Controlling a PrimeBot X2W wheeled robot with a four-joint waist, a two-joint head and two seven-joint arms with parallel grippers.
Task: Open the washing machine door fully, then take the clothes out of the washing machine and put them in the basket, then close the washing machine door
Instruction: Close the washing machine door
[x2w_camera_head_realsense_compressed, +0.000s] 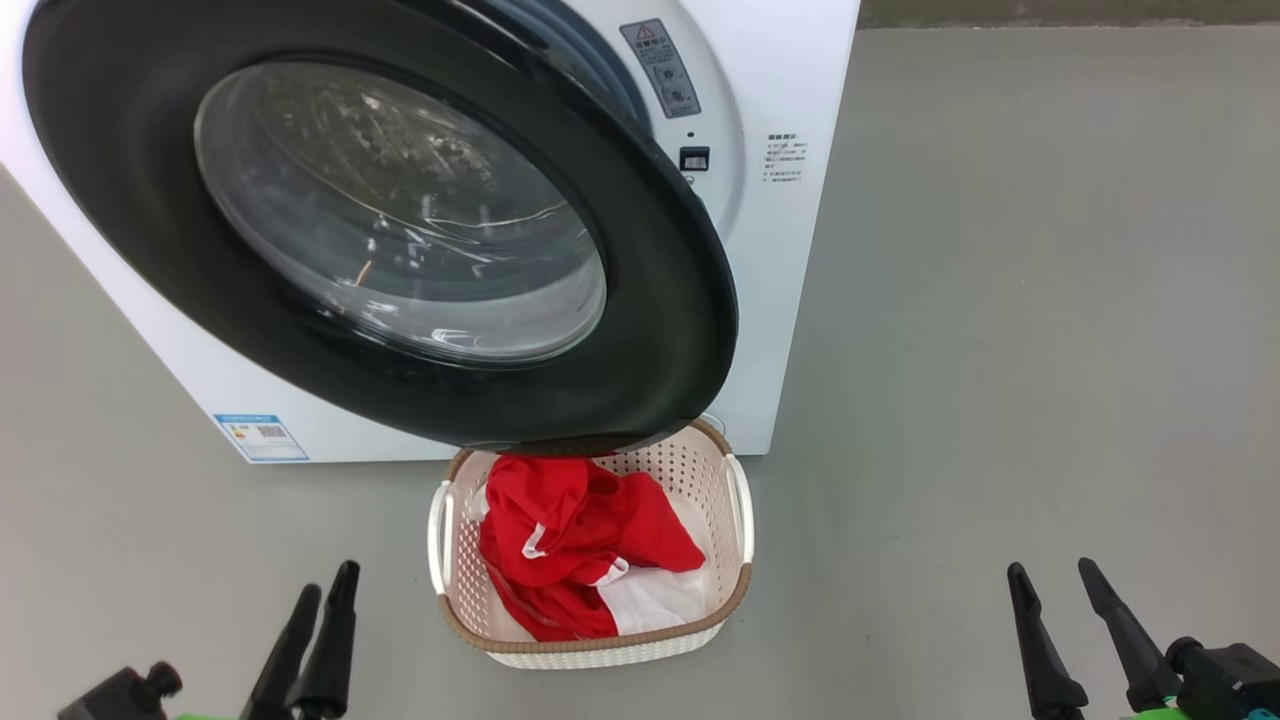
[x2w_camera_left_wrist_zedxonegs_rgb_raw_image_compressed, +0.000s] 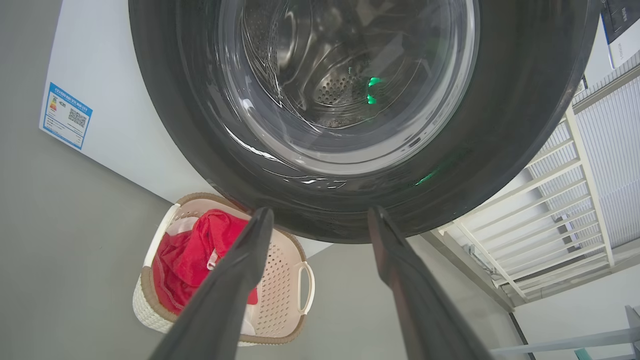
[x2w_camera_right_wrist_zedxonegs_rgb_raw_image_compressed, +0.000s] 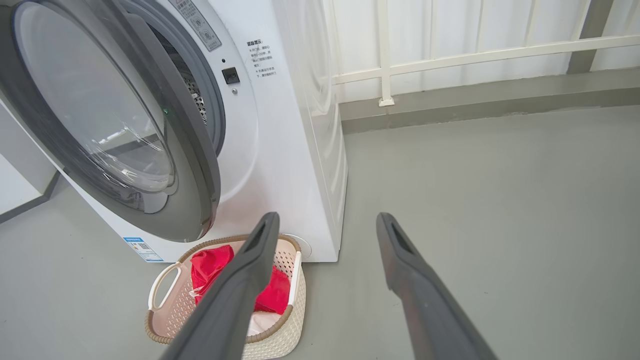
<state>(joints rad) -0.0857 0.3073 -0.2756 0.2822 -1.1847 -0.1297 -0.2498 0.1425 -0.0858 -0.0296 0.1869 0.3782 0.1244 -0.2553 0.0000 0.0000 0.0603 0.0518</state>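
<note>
Red clothes (x2w_camera_head_realsense_compressed: 580, 545) are lying in the basket (x2w_camera_head_realsense_compressed: 741, 520) under the ajar washing machine door (x2w_camera_head_realsense_compressed: 660, 330); left end effector (x2w_camera_head_realsense_compressed: 330, 580) and right end effector (x2w_camera_head_realsense_compressed: 1052, 570) are gaping empty; closing swing is risking clipping basket rim

Floor (x2w_camera_head_realsense_compressed: 1000, 300): plain grey, smooth (matte finish). Bears two items: washing machine (x2w_camera_head_realsense_compressed: 765, 300), white, standing square on it; basket (x2w_camera_head_realsense_compressed: 590, 655), cream with brown rim, set just before the washing machine's lower front, towards its right corner.
</note>
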